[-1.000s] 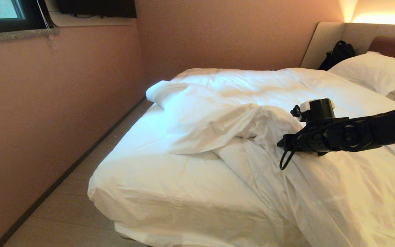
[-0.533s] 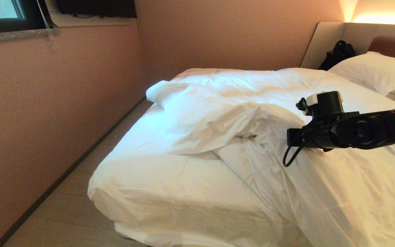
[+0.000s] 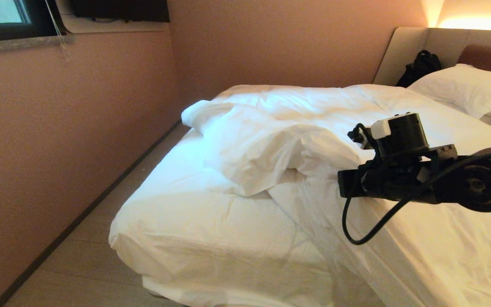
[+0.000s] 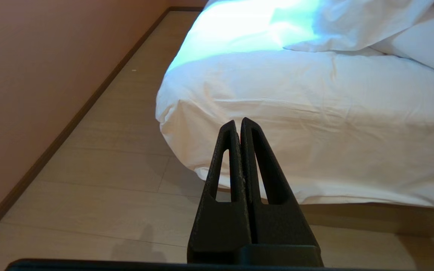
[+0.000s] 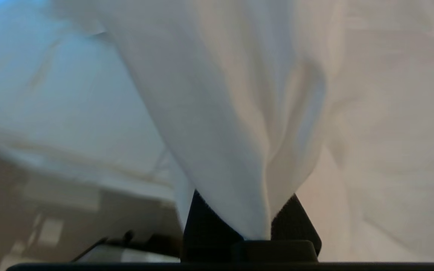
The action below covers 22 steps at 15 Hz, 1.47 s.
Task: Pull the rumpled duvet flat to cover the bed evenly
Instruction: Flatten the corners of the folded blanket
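The white duvet [image 3: 267, 149] lies rumpled, folded back across the middle of the bed [image 3: 186, 226], leaving the sheeted foot corner bare. My right gripper [image 3: 342, 183] reaches in from the right at the raised fold. In the right wrist view, the right gripper [image 5: 251, 214] is shut on a bunch of duvet cloth [image 5: 232, 131] that hides most of its fingers. My left gripper [image 4: 238, 122] is shut and empty, low over the floor, pointing at the bed's foot corner [image 4: 187, 113].
A pink wall [image 3: 79, 128] and a narrow floor strip [image 3: 100, 238] run along the bed's foot. Pillows [image 3: 463, 89] and a black bag [image 3: 420, 66] sit by the padded headboard [image 3: 407, 47]. The bed's wooden base [image 4: 371, 216] shows below the sheet.
My right arm has drawn back toward the camera with the duvet in its grip. The folded flap has lifted and slid toward the arm, baring more sheet. The left arm has not moved.
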{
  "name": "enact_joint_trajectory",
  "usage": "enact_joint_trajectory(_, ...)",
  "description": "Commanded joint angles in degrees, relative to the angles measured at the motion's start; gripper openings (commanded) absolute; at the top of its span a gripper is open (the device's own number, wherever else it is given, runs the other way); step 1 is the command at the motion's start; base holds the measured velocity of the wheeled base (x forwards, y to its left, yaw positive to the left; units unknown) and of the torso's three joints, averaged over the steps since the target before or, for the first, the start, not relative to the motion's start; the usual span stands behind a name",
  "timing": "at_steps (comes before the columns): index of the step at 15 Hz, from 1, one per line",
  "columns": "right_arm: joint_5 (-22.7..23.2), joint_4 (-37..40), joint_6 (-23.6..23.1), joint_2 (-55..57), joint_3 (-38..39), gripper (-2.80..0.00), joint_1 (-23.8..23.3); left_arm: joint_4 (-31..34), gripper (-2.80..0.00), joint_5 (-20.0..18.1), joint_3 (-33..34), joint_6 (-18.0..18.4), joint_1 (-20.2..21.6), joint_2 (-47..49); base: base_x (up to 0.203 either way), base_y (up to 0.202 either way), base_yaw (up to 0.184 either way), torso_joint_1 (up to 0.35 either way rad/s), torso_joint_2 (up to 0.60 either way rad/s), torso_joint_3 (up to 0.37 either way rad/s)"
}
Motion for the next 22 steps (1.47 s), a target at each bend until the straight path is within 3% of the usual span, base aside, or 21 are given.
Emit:
enact_joint_trajectory(1, -0.1, -0.1, 1.0, -3.4, 2.4, -2.8, 6.9, 0.0, -2.8, 0.0, 0.0, 0.0, 0.0, 0.0, 0.0, 0.0, 0.0, 0.0, 0.0, 0.0)
enact_joint_trajectory(9, 0.3, -0.6, 1.7, -12.4, 18.1, -2.8, 23.1, 0.0, -2.8, 0.0, 0.0, 0.0, 0.0, 0.0, 0.0, 0.0, 0.0, 0.0, 0.0, 0.0)
enact_joint_trajectory(11, 0.9, -0.7, 2.0, -12.3, 18.5, -2.8, 23.6, 0.0, -2.8, 0.0, 0.0, 0.0, 0.0, 0.0, 0.0, 0.0, 0.0, 0.0, 0.0, 0.0)
enact_joint_trajectory(14, 5.1, -0.8, 4.4, -12.1, 20.5, -2.8, 26.4, 0.0, -2.8, 0.0, 0.0, 0.0, 0.0, 0.0, 0.0, 0.0, 0.0, 0.0, 0.0, 0.0)
enact_joint_trajectory(18, 9.3, -1.0, 4.1, -11.8, 24.9, -2.8, 28.0, 0.0, -2.8, 0.0, 0.0, 0.0, 0.0, 0.0, 0.0, 0.0, 0.0, 0.0, 0.0, 0.0)
enact_joint_trajectory(22, 10.3, -2.3, 4.0, -9.6, 26.7, -2.8, 28.3, 0.0, -2.8, 0.0, 0.0, 0.0, 0.0, 0.0, 0.0, 0.0, 0.0, 0.0, 0.0, 0.0)
